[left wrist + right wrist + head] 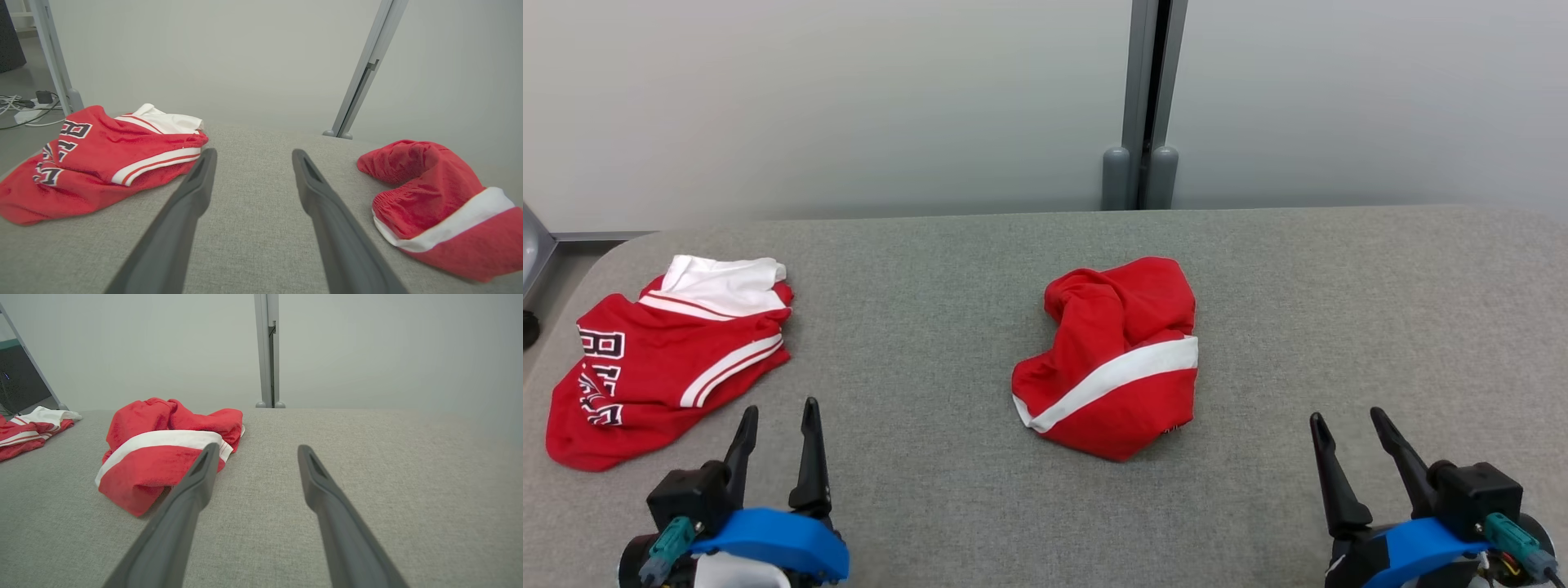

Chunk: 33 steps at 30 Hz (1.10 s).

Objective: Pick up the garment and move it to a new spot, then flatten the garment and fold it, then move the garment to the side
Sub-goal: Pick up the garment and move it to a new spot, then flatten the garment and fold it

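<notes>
Crumpled red cloth garment with a white band (1115, 359) sits mid-frame in the head view on the grey fabric tabletop (931, 490), untouched. Left gripper (779, 406) at lower left and right gripper (1345, 414) at lower right are both spread, empty. Likely risk: a pinch catches one top fold only, so the bundle drags twisted; the lettered red-and-white jersey (662, 367) at frame left, near the left gripper, could be snagged by mistake.

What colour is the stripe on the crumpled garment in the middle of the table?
White, a broad band across the red crumpled garment; the head view shows it best.
</notes>
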Available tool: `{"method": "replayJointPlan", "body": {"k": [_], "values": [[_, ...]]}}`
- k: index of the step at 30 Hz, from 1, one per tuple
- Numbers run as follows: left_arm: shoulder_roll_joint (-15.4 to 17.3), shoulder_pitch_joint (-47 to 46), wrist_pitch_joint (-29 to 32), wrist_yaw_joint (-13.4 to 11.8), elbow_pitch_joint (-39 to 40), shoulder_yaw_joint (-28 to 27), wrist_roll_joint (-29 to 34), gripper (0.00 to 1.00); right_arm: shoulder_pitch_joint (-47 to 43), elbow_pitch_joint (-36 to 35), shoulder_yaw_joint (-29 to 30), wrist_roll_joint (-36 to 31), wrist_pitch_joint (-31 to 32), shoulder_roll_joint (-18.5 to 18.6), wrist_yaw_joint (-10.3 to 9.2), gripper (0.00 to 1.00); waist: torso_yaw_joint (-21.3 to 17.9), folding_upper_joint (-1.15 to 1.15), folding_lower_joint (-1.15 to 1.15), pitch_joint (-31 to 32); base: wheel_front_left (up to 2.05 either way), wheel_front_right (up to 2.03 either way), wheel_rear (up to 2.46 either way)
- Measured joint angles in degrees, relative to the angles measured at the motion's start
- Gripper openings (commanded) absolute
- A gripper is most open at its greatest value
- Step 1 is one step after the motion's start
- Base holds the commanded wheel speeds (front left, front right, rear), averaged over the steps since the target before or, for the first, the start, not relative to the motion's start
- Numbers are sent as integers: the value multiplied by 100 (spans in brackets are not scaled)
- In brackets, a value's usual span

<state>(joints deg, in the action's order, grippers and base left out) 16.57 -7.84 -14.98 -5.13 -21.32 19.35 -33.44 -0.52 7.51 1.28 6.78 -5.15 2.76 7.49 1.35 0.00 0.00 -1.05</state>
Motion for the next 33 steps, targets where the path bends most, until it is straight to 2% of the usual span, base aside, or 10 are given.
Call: {"method": "replayJointPlan", "body": {"k": [6,15,20,25,28,33], "values": [[44,474,-1,-38,328,-193,126,100,-86,94,138,26,-54,0,0,100,21,0,0,-4,0,0,0],[81,365,29,43,354,-136,176,100,118,169,-10,156,-32,0,0,100,11,0,0,-129,0,0,0],[92,265,78,71,385,-69,178,100,884,476,-242,319,539,-1,0,100,-17,0,0,-277,0,0,0],[85,83,127,97,447,10,230,100,1989,1493,-344,481,1418,0,0,100,73,0,1,-461,0,0,0],[66,-19,157,113,491,101,276,100,2625,2274,-302,469,1577,0,0,100,194,0,1,-584,0,0,0],[-2,-229,190,193,490,235,328,100,3402,3645,-283,433,1504,1,0,100,476,0,1,-784,0,0,0]]}}
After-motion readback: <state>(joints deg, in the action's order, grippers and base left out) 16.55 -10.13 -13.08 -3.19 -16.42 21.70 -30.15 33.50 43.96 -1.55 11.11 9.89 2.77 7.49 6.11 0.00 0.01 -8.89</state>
